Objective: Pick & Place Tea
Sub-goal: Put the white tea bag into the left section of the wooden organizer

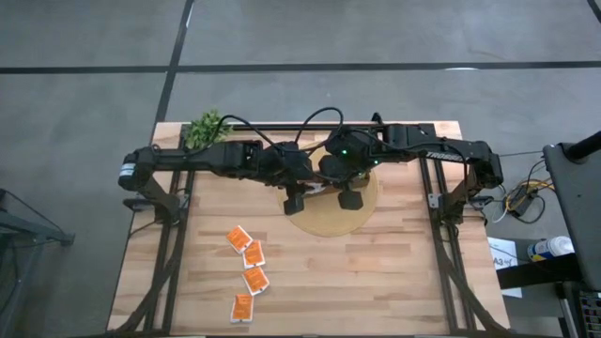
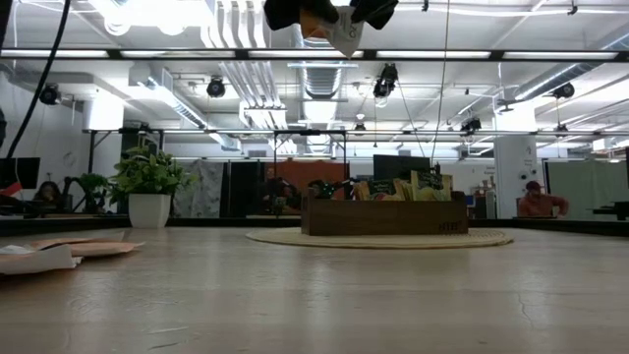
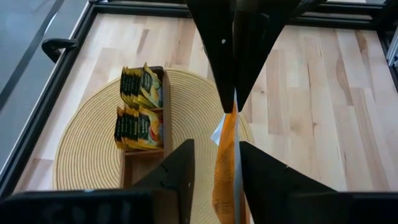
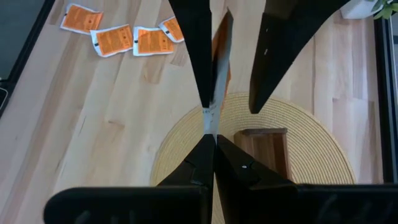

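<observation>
Hands meet above the mat (image 1: 331, 221): right hand (image 4: 213, 144) pinched tight on an orange sachet (image 3: 225, 163), left hand (image 3: 215, 163) parted around it. Four sachets (image 1: 247, 272) lie on the desk (image 1: 394, 272); others partly fill the box (image 3: 144, 163).

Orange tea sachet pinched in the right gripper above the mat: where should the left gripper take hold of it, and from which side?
Take the free orange end of the sachet, away from the white corner that the right gripper pinches. It stands edge-on between the open fingers of the left gripper, so approach opposite the right gripper and close on its two flat faces.
</observation>
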Robot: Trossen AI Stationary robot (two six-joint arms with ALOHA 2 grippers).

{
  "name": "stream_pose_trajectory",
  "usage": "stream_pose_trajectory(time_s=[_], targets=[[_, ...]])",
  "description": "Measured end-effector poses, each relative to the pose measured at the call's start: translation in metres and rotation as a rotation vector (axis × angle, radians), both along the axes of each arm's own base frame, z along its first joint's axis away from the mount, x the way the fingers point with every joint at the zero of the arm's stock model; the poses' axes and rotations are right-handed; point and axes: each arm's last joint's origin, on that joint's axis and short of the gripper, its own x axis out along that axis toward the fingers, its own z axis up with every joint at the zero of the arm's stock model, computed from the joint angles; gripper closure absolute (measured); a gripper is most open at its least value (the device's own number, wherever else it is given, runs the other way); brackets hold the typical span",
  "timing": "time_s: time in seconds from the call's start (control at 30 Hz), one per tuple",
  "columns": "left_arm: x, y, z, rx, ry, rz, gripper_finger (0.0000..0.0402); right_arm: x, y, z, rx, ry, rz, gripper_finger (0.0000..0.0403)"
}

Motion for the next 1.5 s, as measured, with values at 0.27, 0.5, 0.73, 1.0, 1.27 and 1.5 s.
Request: stream_pose_trajectory(time_s=[0.27, 0.5, 0.73, 1.0, 1.27, 1.5], targets=[[0.001, 0.000, 0.001, -0.004, -0.018, -0.003, 0.0318, 0.000, 0.000, 0.000, 0.000, -0.001, 0.000, 0.0395], [0.003, -0.001, 0.004, -0.017, -0.055, -0.019, 0.0319, 0.000, 0.000, 0.000, 0.001, -0.001, 0.000, 0.0395], [0.003, -0.001, 0.005, -0.029, -0.055, -0.038, 0.0319, 0.000, 0.000, 0.000, 0.001, -0.001, 0.001, 0.0395], [0.002, -0.002, 0.005, -0.009, -0.045, -0.070, 0.0388, 0.000, 0.000, 0.000, 0.001, -0.001, 0.001, 0.0395], [0.002, -0.002, 0.005, -0.004, -0.043, -0.072, 0.0400, 0.000, 0.000, 0.000, 0.019, 0.001, -0.021, 0.0394], [-0.002, -0.002, 0.002, -0.011, -0.002, -0.066, 0.0401, -0.016, 0.001, 0.022, 0.021, -0.093, -0.032, 0.0379]])
